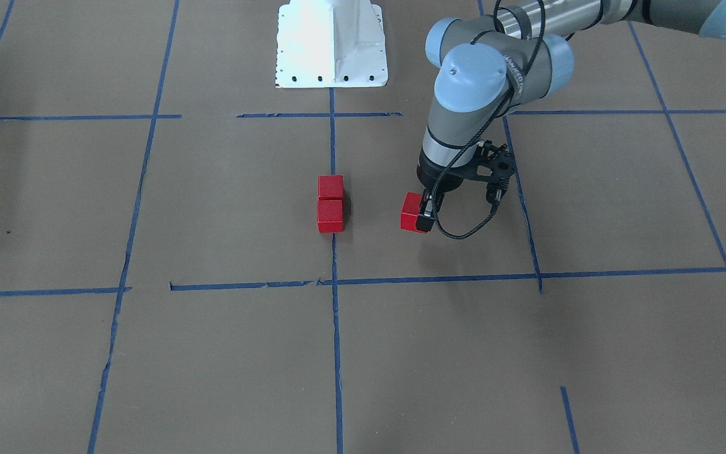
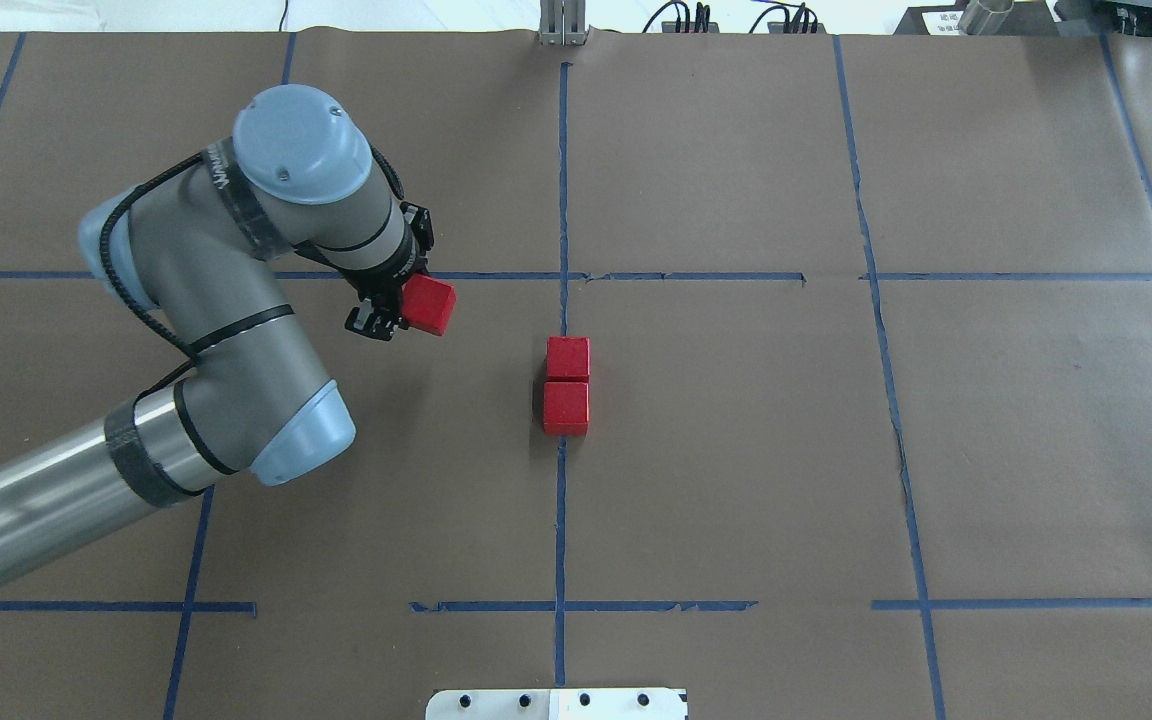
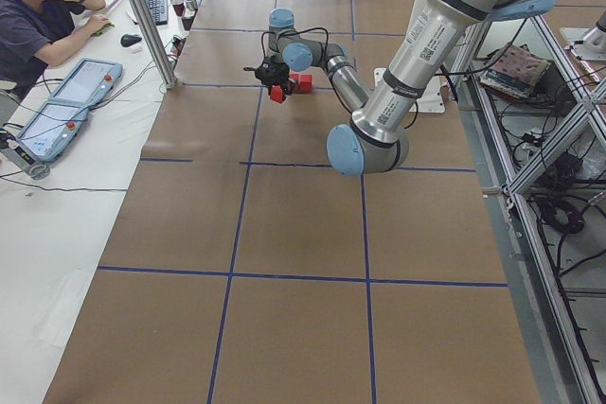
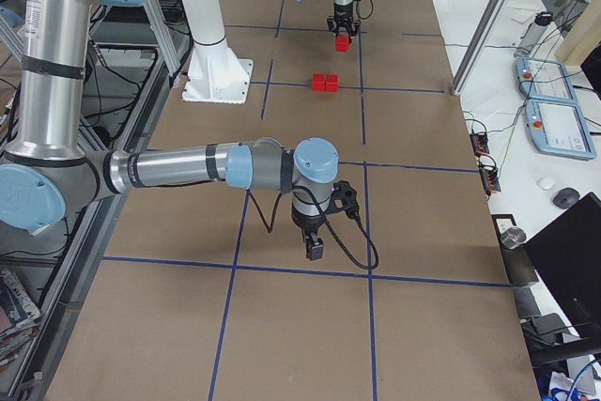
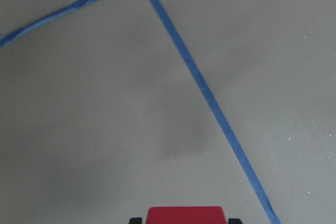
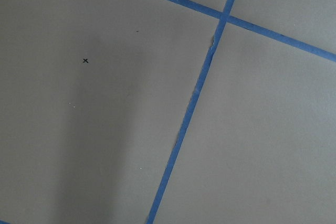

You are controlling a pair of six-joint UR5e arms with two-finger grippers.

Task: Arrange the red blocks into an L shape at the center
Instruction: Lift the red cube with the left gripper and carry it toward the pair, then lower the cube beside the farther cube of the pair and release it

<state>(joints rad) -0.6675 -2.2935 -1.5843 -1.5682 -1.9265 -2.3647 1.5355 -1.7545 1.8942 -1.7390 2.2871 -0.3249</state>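
Observation:
Two red blocks (image 2: 568,358) (image 2: 566,408) lie touching in a short row on the blue tape line at the center (image 2: 696,420) of the brown paper. In the front view the same pair shows as a far block (image 1: 331,187) and a near block (image 1: 330,215). My left gripper (image 2: 406,310) is shut on the third red block (image 2: 431,304), held a little above the paper, left of the pair in the overhead view. The left wrist view shows that block (image 5: 185,215) between the fingertips (image 5: 135,220). My right gripper (image 4: 315,249) appears only in the exterior right view, where it hangs empty, and I cannot tell whether it is open or shut.
The white robot base plate (image 1: 331,44) stands behind the pair on the robot's side. Blue tape lines (image 2: 561,520) cross the paper. A person (image 3: 38,7) sits at a side desk beyond a metal post (image 3: 151,26), with teach pendants (image 3: 66,106) nearby.

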